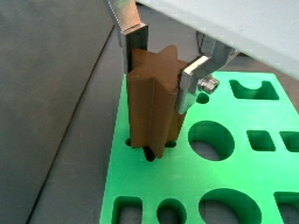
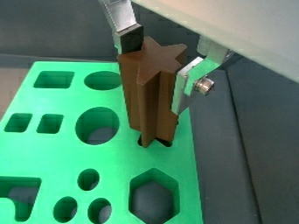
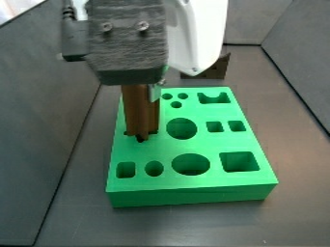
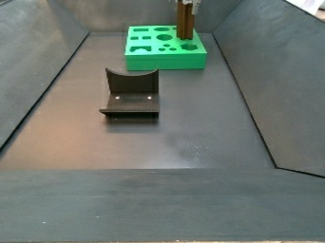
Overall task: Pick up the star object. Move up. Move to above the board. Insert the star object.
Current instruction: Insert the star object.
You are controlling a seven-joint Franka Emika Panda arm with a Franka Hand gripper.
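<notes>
The gripper (image 2: 159, 72) stands over one edge of the green board (image 3: 213, 183), its plates closed on the upright star object (image 2: 149, 92), blocking that corner. The board's other cut-outs lie unobstructed. On the dark floor (image 4: 165, 142), only the fixture (image 4: 128, 95) stands, apart from the board.

Fixture (image 4: 129, 93) stands on dark floor (image 4: 165, 142), mid-enclosure, upright plate facing camera. Dark sloping walls (image 4: 38, 57) enclose floor on both sides. Gripper (image 3: 139, 71) sits well beyond fixture.
</notes>
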